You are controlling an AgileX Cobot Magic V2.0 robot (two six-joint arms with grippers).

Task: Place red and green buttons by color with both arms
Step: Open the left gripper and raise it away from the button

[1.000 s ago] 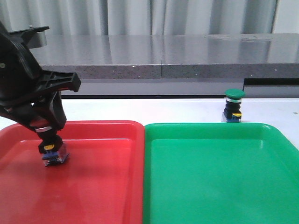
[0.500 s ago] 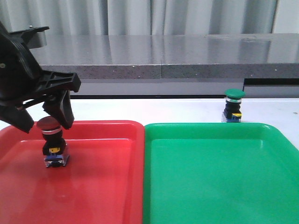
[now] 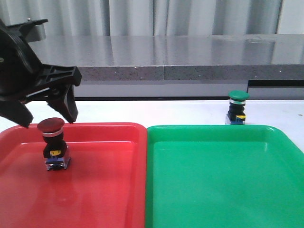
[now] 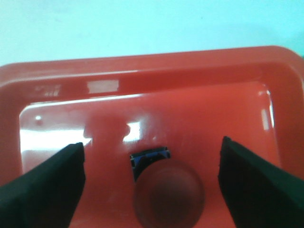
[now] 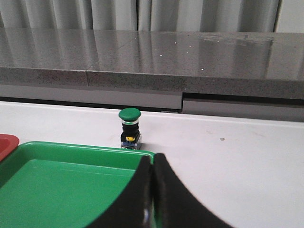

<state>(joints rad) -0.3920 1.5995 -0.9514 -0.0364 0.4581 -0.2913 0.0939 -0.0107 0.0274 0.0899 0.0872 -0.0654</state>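
one button (image 3: pixel 53 145) in left tray (image 3: pixel 95 190)

A long grey speckled stone counter (image 3: pixel 190 52) crosses the upper part of the frame. Behind it hang pale pleated curtains (image 3: pixel 190 14). Below lies a white table (image 3: pixel 190 111).

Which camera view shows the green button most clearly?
The right wrist view: the green button stands whole and unblocked on the white table, behind the green tray. The front view shows it too, but smaller, at the far right. The left wrist view does not show it.
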